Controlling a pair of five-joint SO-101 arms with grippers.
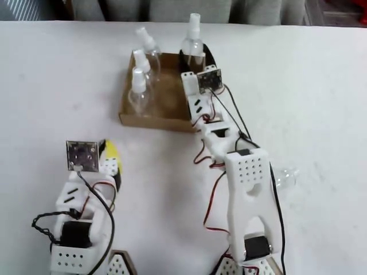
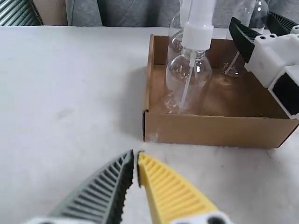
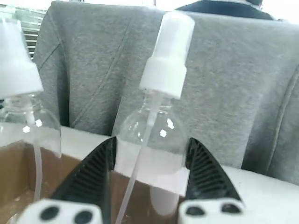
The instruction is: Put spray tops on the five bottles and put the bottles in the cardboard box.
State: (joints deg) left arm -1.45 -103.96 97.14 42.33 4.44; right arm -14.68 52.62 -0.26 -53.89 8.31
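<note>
The right hand [image 1: 195, 55] clamps a spray-topped bottle [image 1: 194, 39] at the box's [image 1: 155, 121] far right corner, next to lower and release it beside three boxed bottles [image 1: 139, 91]; the left hand [image 2: 135, 161] hangs pinched shut, near left.

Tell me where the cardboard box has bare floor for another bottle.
Bare: the floor in the middle of the cardboard box, between the three capped bottles by its left wall and the right gripper. Crowded: the far right corner, where that gripper holds a fourth bottle.
</note>
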